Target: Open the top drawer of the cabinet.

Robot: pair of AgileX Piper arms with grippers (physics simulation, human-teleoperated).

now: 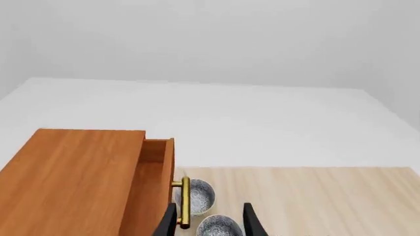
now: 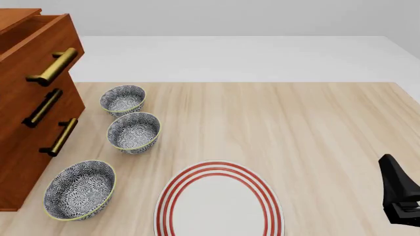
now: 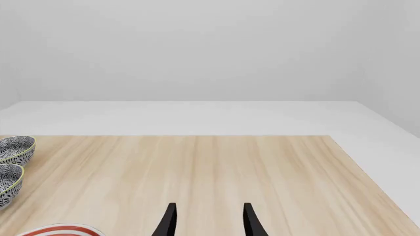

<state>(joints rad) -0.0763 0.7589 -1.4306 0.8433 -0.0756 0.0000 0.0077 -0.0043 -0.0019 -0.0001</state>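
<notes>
A: Left wrist view first. What shows?
B: The cabinet (image 1: 72,182) fills one side, and its top drawer (image 1: 155,177) juts out past the cabinet's front, partly open. The brass handle (image 1: 186,202) sits just at one finger of the left tool (image 1: 208,221). The fingers stand apart, gripping nothing. Two bowls (image 1: 200,195) lie beyond on the tabletop (image 1: 315,196).

A: And the front view?
B: The cabinet (image 2: 26,123) stands at the far left, with the top drawer (image 2: 39,44) pulled forward of the two below it. Its handle (image 2: 54,67) is bare. Three patterned bowls (image 2: 134,131) line up beside the cabinet, and a red-ringed plate (image 2: 220,204) lies near the front edge. Part of the right arm (image 2: 400,196) shows at the lower right.

A: Right wrist view?
B: The right tool (image 3: 208,221) hovers over bare wood (image 3: 210,167), fingers spread and empty. Bowls (image 3: 13,150) and the plate's rim (image 3: 59,229) sit at the edge.
</notes>
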